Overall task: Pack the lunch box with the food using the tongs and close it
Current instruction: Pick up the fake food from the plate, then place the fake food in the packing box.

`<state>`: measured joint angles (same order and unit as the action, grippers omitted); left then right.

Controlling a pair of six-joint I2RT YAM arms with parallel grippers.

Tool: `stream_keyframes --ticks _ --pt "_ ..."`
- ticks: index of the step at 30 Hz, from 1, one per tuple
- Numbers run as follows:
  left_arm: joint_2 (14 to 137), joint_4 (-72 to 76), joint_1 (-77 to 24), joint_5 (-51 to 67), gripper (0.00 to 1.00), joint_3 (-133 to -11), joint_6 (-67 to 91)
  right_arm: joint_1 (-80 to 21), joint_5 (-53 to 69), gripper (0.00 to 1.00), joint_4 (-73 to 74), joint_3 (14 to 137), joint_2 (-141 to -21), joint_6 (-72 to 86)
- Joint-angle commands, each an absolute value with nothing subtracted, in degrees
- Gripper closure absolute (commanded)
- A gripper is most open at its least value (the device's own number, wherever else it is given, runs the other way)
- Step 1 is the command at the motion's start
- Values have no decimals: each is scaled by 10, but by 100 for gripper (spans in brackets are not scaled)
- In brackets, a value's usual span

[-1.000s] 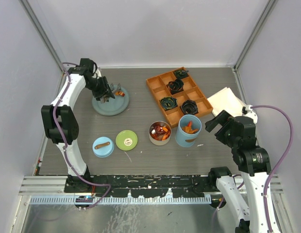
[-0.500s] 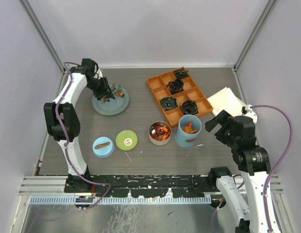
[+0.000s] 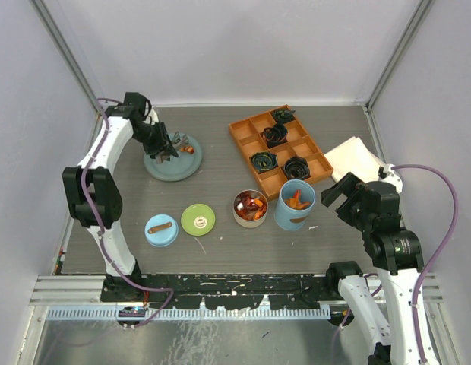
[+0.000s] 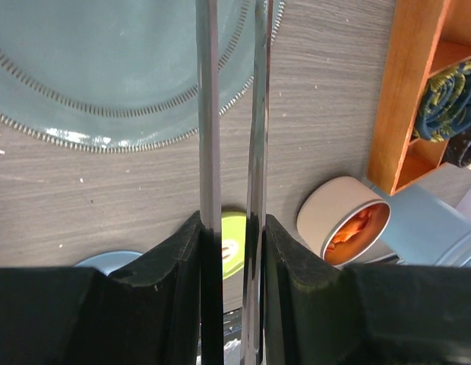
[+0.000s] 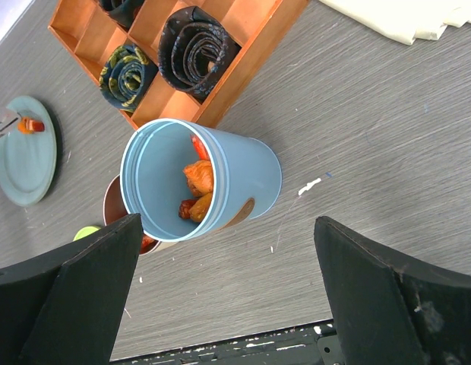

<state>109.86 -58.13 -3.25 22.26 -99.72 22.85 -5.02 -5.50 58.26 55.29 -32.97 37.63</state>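
Note:
My left gripper [image 3: 164, 144] [image 4: 233, 228] hovers over the teal plate [image 3: 173, 163] [image 4: 106, 61], shut on the tongs [image 3: 178, 144] [image 4: 209, 114], whose two steel arms run nearly parallel and close together. Their tips reach an orange piece of food [image 3: 189, 150] [image 5: 26, 125] on the plate. The steel tin [image 3: 251, 208] [image 4: 346, 224] and the light-blue cylinder [image 3: 295, 204] [image 5: 197, 179] both stand uncovered with food chunks [image 5: 199, 182] inside. The green lid [image 3: 198, 220] and blue lid [image 3: 161, 230] lie flat near the front. My right gripper [image 3: 343, 194] [image 5: 228, 304] stays open and empty beside the cylinder.
An orange compartment tray [image 3: 279, 148] [image 5: 175, 46] of black coils sits behind the tin and cylinder. A folded white cloth [image 3: 357, 158] lies at the right edge. Grey walls close in the table on three sides.
The left arm has shifted slightly over the plate, and the tongs' arms have drawn closer together. The right arm has not moved.

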Motion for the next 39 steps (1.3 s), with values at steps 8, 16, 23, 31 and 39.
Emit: stream_keyframes --ticks 8,16,23,31,39 --pt "940 -592 -46 281 73 -917 225 -48 -53 0 559 557 -311 378" --pt "822 -546 -178 357 72 -800 298 -48 -47 0 567 563 -303 382" --pt "759 -546 -279 345 72 -732 341 -48 -52 0 579 573 -294 381" --pt "739 -579 -326 327 71 -716 346 -48 -47 0 579 573 -291 380" --pt "757 -582 -367 301 69 -721 352 -48 -48 0 579 573 -289 378"
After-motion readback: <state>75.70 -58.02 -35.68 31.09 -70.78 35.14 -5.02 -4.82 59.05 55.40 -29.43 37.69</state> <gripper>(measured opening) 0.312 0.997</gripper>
